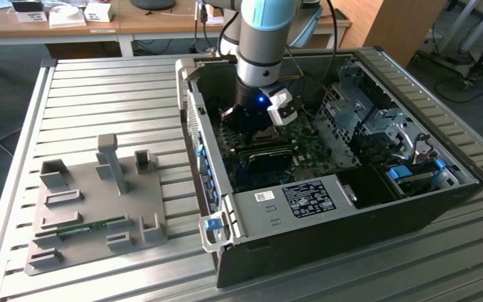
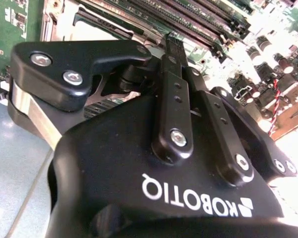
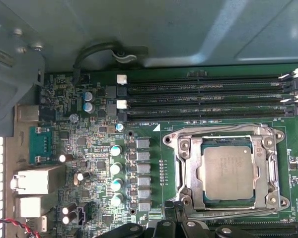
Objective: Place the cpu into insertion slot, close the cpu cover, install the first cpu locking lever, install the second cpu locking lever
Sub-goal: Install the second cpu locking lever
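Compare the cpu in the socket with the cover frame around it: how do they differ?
The pale silvery-tan square cpu is a solid flat plate; the silvery metal cpu cover is an open frame with a square central hole. The cpu is smaller and shows through that hole; the cpu cover reaches out to the socket's corner screws. The cpu looks matte, the cpu cover shinier. Both are square, metallic and lie flat on the green motherboard.

You see a grey cylindrical robot arm point(image 1: 258, 47) with a pale blue joint cap, a black cable running along it, and a small blue light glowing at its black wrist beside a white camera block point(image 1: 280, 108). Your matte black gripper point(image 2: 175, 59) has jointed links, silver screws and white lettering.
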